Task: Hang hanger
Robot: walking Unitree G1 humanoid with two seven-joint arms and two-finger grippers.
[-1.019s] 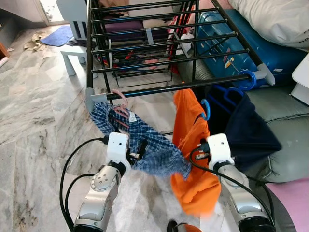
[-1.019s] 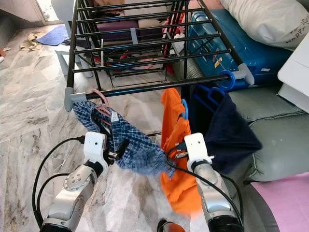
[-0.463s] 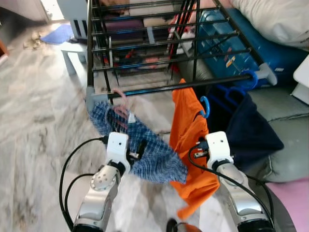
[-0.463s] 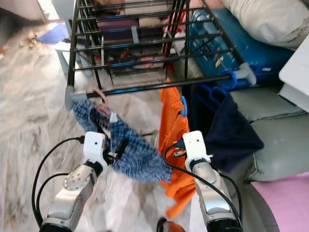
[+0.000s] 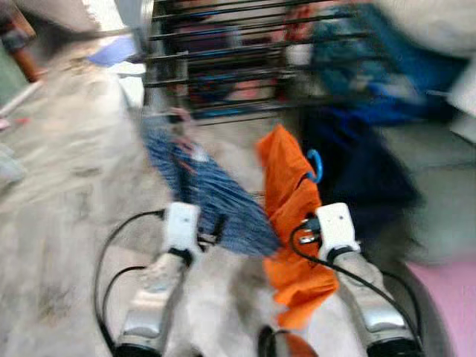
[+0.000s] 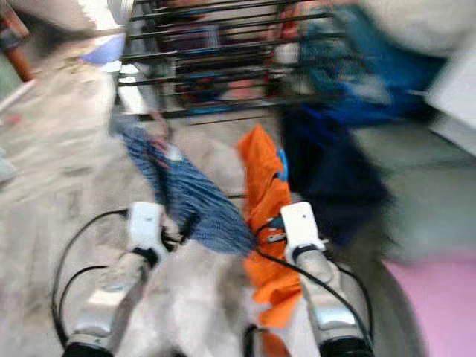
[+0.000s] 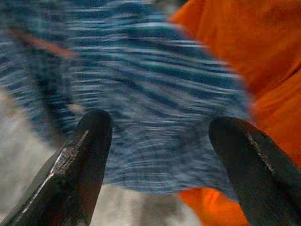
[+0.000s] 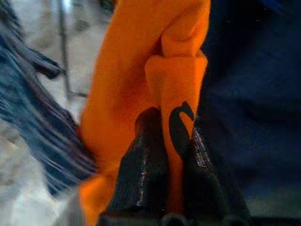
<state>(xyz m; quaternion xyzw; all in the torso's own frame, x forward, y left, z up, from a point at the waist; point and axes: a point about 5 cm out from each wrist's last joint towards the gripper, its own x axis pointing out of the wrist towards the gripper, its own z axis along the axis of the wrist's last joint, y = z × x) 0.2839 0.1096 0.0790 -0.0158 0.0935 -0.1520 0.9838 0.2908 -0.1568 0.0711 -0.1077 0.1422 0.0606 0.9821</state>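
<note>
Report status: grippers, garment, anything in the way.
Right gripper shut on orange shirt. Left gripper open, facing blue checked cloth. Head views blurred; rack ahead.

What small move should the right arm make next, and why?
Probably carry the orange garment away from the drying rack as the robot turns left: the right gripper pinches its fabric, and its blue hanger hook sits below the rack.

Count, head views heavily blurred: 3 garments — one blue checked cloth (image 5: 212, 201) left, one orange fabric garment (image 5: 294, 216) middle, one dark navy garment (image 5: 357, 171) right. One blue plastic hanger hook (image 5: 317, 165) at the orange one. One black metal drying rack (image 5: 245, 63) far. Two tools: left tool (image 7: 160, 155), right tool (image 8: 175, 155).
</note>
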